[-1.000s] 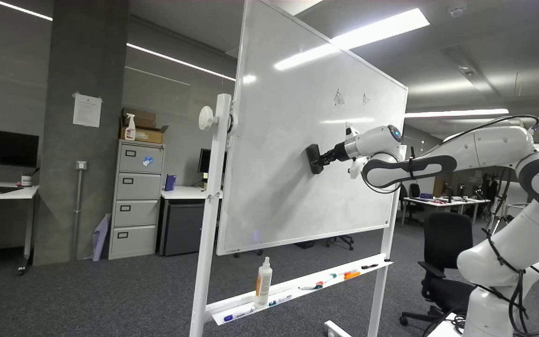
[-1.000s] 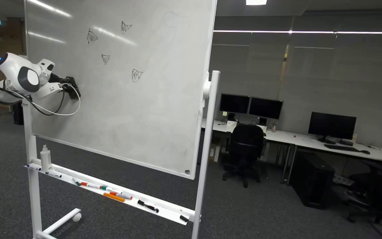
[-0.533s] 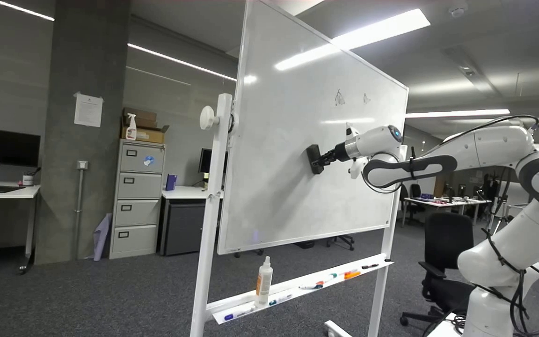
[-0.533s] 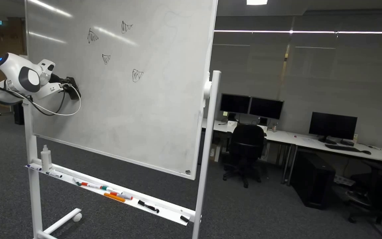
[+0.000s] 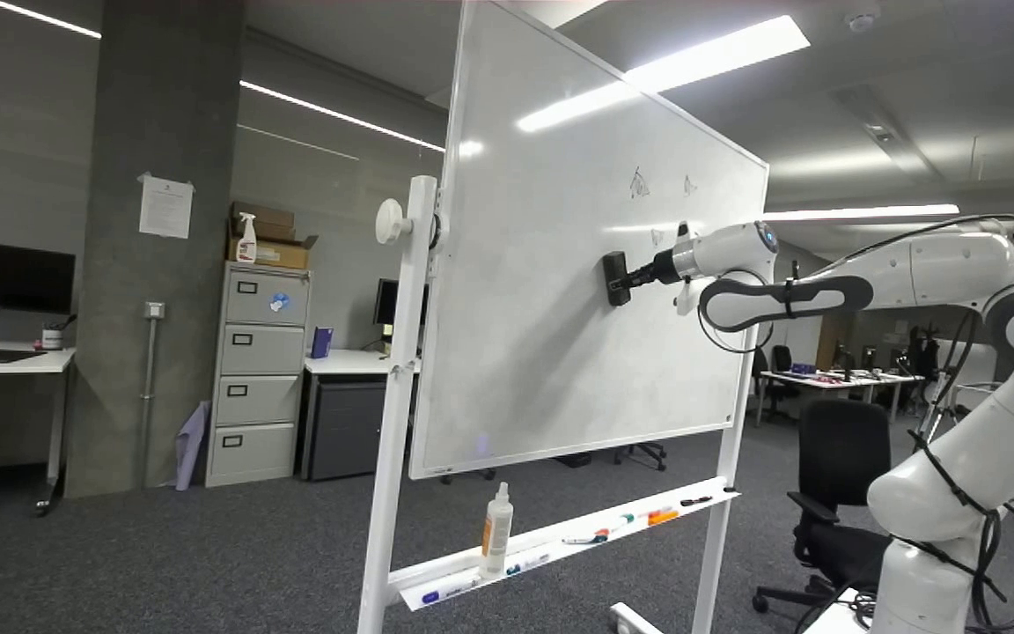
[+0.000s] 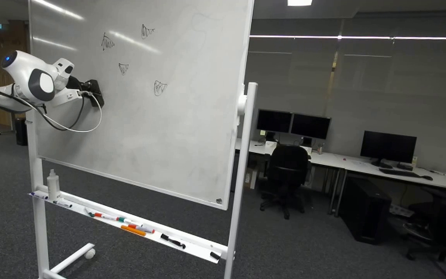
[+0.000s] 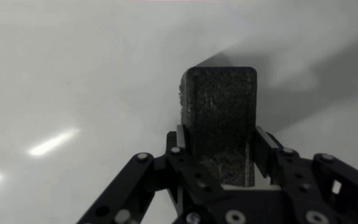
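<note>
The gripper (image 7: 220, 137) is clamped around a black eraser (image 7: 221, 99), its fingers (image 7: 181, 137) pressed to the left and right sides in the wrist view; the eraser sits straight ahead of the gripper, at the face of the whiteboard (image 6: 176, 139), though I cannot tell whether it touches or hangs just off; its long axis runs nearly upright, so the grip crosses its narrow width; the nearest black scribble (image 6: 123, 69) lies above and to the right of the eraser in both exterior views, apart from it, with three more farther off; the only arm (image 6: 31, 73) reaches in from the left in an exterior view, where a bottle (image 6: 53, 188) stands at the left end of the tray (image 6: 199, 248) below.
</note>
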Robot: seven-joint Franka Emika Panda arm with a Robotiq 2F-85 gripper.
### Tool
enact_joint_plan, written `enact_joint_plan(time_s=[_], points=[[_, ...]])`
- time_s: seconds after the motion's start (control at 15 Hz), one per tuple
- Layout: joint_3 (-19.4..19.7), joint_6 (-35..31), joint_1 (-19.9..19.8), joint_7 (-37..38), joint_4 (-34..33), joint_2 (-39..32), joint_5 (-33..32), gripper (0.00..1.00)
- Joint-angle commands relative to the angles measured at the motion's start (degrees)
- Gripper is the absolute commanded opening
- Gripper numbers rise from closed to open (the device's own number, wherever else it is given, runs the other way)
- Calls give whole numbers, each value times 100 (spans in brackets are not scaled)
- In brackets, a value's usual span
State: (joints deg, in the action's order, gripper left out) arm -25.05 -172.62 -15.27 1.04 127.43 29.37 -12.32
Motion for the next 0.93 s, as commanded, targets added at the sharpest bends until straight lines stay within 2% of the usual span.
enact_joint_plan(time_s=[0.0,0.07,0.13,0.2,0.87], points=[[780,-173,351,39,-228,-107,37,30],[1021,-206,613,-22,-221,-108,151,30],[635,-47,322,1,-47,33,53,30],[735,-41,397,-8,-51,34,55,55],[667,-40,388,-7,-16,38,55,55]])
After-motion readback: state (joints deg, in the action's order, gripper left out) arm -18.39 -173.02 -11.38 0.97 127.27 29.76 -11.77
